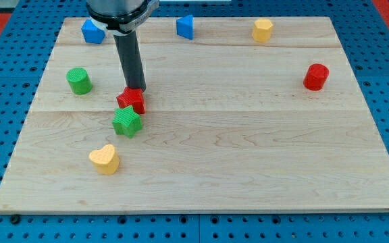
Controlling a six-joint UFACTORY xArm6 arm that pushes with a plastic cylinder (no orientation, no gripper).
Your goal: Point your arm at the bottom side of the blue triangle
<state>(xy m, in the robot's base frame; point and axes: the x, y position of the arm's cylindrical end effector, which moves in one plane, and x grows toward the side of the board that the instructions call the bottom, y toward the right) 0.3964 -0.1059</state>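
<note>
Since the blue triangle [185,26] sits at about twelve o'clock on the board [248,155], my tip [137,89], a bare rod with no claw to open or shut, now apparently touching the red star [132,100], should swing toward one o'clock and stop just below it, without nudging it. Count: two blue, two red, two green, two yellow blocks.
</note>
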